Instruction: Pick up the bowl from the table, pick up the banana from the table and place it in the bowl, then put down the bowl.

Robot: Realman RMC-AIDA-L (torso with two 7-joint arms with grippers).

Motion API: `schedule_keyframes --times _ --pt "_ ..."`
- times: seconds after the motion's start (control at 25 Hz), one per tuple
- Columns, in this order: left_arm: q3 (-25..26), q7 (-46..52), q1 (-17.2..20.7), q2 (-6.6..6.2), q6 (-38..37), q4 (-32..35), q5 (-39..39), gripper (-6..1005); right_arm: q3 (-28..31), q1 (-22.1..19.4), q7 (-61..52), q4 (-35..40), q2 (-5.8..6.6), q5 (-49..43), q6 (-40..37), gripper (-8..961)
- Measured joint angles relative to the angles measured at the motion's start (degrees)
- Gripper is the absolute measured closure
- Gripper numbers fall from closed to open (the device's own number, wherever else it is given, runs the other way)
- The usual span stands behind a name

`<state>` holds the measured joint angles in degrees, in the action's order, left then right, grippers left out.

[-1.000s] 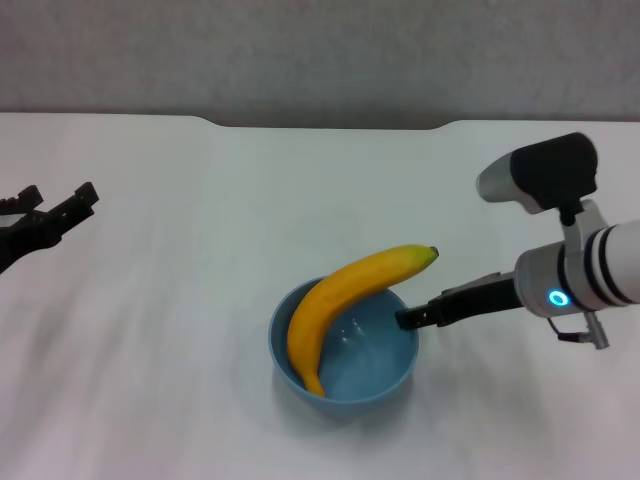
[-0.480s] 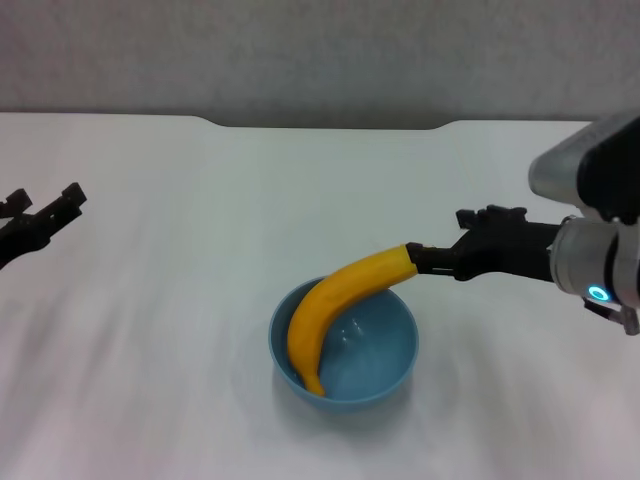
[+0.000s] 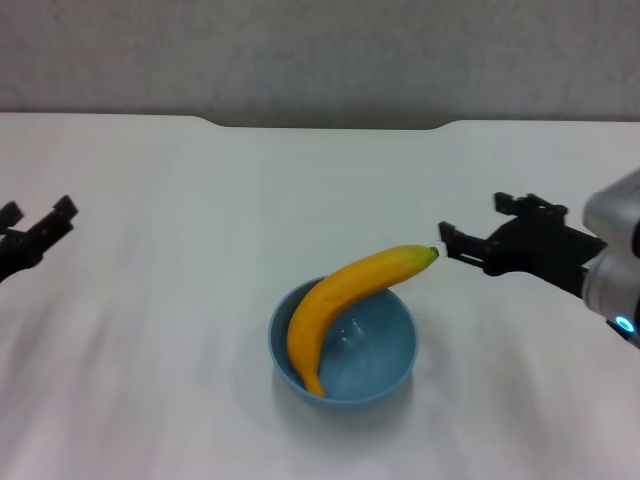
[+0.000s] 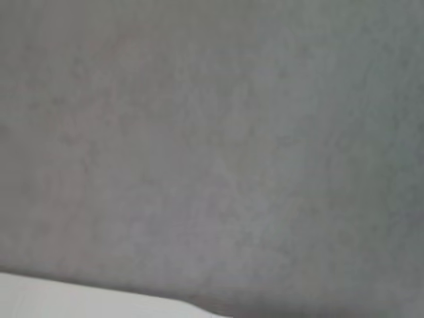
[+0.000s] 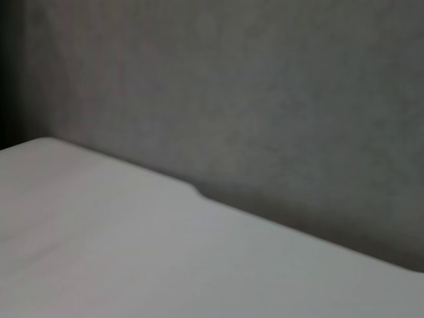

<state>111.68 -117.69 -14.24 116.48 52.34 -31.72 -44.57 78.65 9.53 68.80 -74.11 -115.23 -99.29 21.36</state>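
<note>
No readable text, label, brand, number or sign appears on anything in these views.

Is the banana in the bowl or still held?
In the bowl: the banana leans on its rim, tip overhanging. The right pincer is open beside it, not touching.

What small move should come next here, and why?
Probably pull the right gripper back clear. Its open fingers hold nothing, the banana lies in the bowl, which sits on the table, and the left gripper waits far off.
</note>
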Motion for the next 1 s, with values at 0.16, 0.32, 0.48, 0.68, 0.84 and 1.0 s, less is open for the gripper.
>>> schedule_keyframes --times 0.16,0.32,0.48,0.68,0.84,1.0 --pt "3.2 -3.6 -0.5 0.15 0.2 3.2 0.3 105 -3.2 -2.1 9.2 1.6 -0.1 9.1 -8.9 88" --pt "4.2 -5.8 -1.7 0.16 0.3 6.7 1.3 106 -7.4 -2.4 13.0 3.2 -0.07 12.0 -17.7 91" --pt "4.2 -6.5 -2.2 0.15 0.0 7.7 1.7 106 -11.2 -2.5 13.1 4.7 0.0 11.3 -26.5 93" --pt "4.2 -8.0 -2.8 0.28 -0.3 9.0 3.4 106 -18.0 -1.4 11.6 9.2 0.08 7.5 -41.6 95" --pt "4.2 -9.5 -3.1 0.23 -0.5 10.2 5.0 106 -23.9 1.1 2.4 15.4 0.21 -1.3 -49.8 96" --pt "4.2 -11.3 -3.8 0.26 -0.5 11.4 5.8 106 -27.7 3.2 -18.1 23.2 0.3 -16.5 -55.9 96"
